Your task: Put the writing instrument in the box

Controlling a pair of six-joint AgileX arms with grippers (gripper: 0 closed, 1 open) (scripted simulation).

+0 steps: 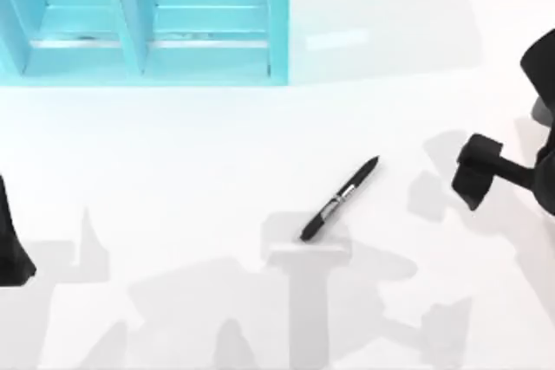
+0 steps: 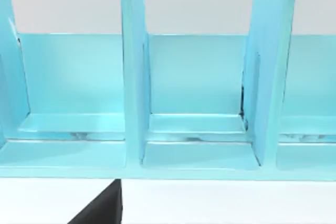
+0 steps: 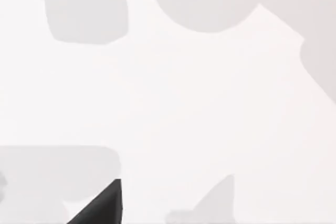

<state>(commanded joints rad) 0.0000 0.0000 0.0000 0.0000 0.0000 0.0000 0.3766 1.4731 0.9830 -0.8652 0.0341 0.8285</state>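
One pen, one box, right arm has the short trip

One pen (image 1: 340,200) is lying flat on the white table (image 1: 173,171), a bit right of center in the top view. It's black with a pale band around the middle, and its long axis runs diagonally: one end points up toward the far right, the other down toward the near left. Nothing is touching it.

One box (image 1: 147,19) too, a light blue thing at the far left of the table with upright dividers splitting it into compartments. The left wrist view looks straight into it and I count at least three slots there. All look empty from what I can see. The pen is well apart from it, so there's a real carry across the table.

Two arms. The right gripper (image 1: 475,171) hangs over the table on the right side, with the pen off to its left and slightly nearer the front edge. It isn't holding anything, but I honestly can't tell whether its fingers are spread or closed from this angle. The left arm (image 1: 13,240) is parked at the left edge, and its fingers can't be read either.

My guess is the right arm takes this since it's clearly closer. It'd need to come in over the pen and turn so the fingers close across that diagonal, not along it. Grab hasn't started yet.
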